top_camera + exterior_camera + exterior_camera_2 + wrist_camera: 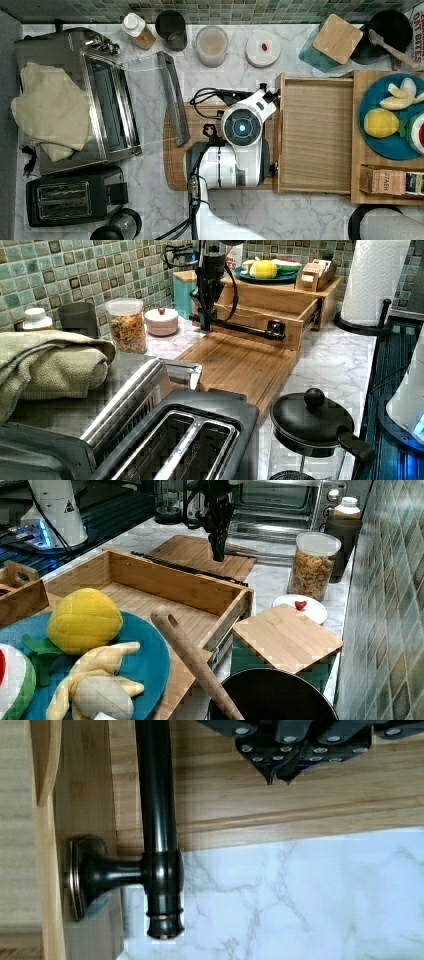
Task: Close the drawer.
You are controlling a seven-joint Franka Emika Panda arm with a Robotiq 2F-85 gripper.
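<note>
Looking down from the top view, the arm's (242,127) white wrist sits right over the action, so the tool and most of the handle are buried beneath it. In the left view and the right view the arm is cut off by the upper edge and just the dark lower end comes into frame. The wrist view clips the handle (156,795) too: one end cap and one mounting post, the rest running out of the picture.

And the drawer (315,135) is wide open! It is pulled out of the wooden stand (357,190) towards the top view's left, with its bare grained bottom on show. Its front panel stands just beside the edge of the cutting board (175,160). In the right view the blue plate (150,665) and its toy fruit cover the drawer's near corner.

Now the pose. The arm hangs straight down, wrist vertical, and the gripper (218,555) points at the cutting board (200,552). In the left view the gripper (204,325) stands at the left view's left end of the handle (250,330), on the board side of it. From the wrist view the fingertips (270,770) are pressed together to a point, clenched with nothing between them. They sit over the board's wood, close to the handle but apart from it, with the marble counter (300,895) just beyond the board's edge.
</note>
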